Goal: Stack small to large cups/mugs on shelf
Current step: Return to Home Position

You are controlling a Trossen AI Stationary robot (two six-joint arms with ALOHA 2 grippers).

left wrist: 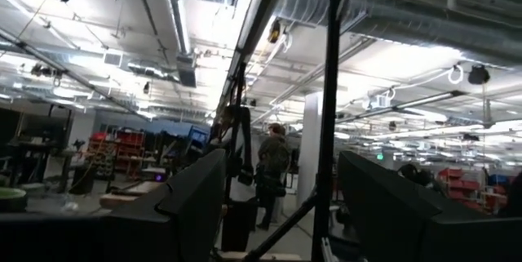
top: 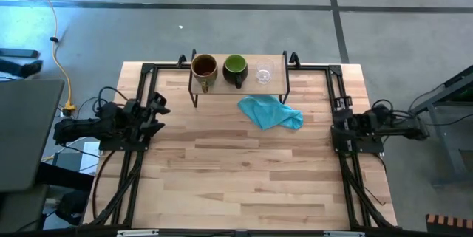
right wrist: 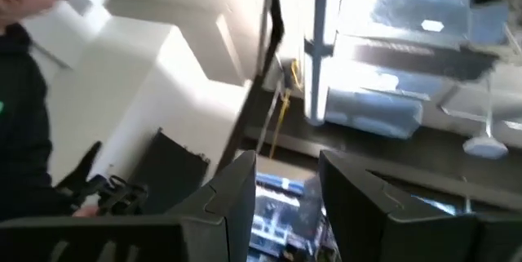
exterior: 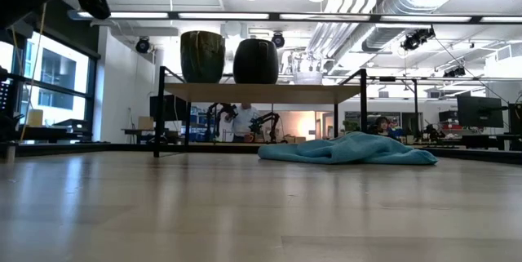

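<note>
Step in hand, by judgement, is parking: each arm should tuck in at its own side, well apart from the light-wood shelf (top: pixel 219 84) at far centre. The left gripper (left wrist: pixel 280 164) at the left and the right gripper (right wrist: pixel 287 160) at the right both show fingers apart and empty. On the shelf stand a glossy tan-brown mug (top: pixel 204 67) left, a dark mug (top: pixel 235 68) with green inside at the middle, and a clear glass cup (top: pixel 264 73) right. A crumpled teal cloth (top: pixel 270 111) lies just near of the shelf.
</note>
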